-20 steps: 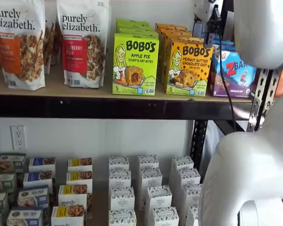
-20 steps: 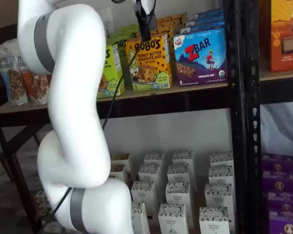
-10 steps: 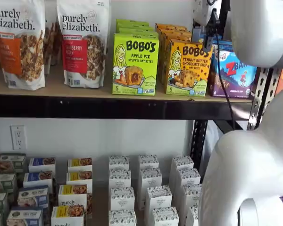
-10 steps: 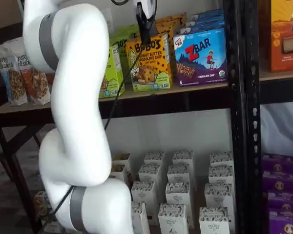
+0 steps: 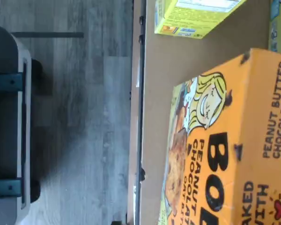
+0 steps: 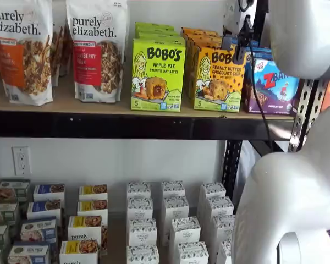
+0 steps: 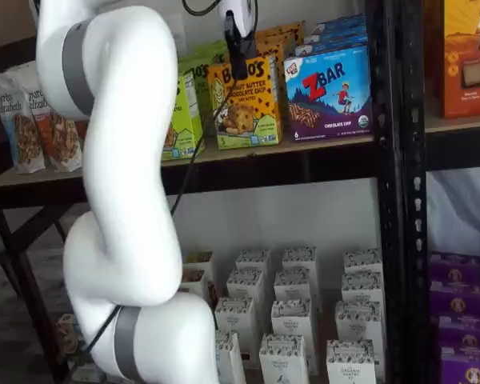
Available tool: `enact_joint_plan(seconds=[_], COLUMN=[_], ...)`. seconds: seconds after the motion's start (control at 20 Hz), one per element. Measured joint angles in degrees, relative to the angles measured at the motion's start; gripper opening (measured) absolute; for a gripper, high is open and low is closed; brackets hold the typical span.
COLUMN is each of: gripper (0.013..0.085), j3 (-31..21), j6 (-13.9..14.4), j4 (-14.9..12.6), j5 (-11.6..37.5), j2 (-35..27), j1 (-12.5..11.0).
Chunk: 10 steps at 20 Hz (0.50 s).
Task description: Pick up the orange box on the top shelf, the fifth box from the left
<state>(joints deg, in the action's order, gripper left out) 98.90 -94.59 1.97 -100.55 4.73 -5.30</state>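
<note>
The orange box [image 6: 217,85] stands at the front of its row on the top shelf [image 6: 71,103], with several like it behind. In the wrist view its front and top face [image 5: 225,154] fill one side, close beneath the camera. My gripper [image 6: 235,47] hangs in front of the box's upper edge, and a gap shows between its two black fingers, so it is open and holds nothing. In a shelf view the gripper [image 7: 237,60] shows side-on over the same box [image 7: 244,112].
A lime-green Apple Pie box [image 6: 157,74] stands close on one side of the orange box and a blue ZBar box [image 6: 272,85] on the other. Granola bags [image 6: 96,49] fill the shelf's left. Black uprights [image 7: 392,160] stand right. White cartons [image 6: 170,220] sit below.
The gripper has edged down and in toward the orange box's upper front, its fingers still apart. The box has not moved.
</note>
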Motion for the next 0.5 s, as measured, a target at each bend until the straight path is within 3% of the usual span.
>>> enact_joint_plan(seconds=[0.5], gripper=[0.085], j3=[3.88], j6=[-1.53], j4=[2.49], j5=[-1.47], j2=[-1.18], j1=[-2.27])
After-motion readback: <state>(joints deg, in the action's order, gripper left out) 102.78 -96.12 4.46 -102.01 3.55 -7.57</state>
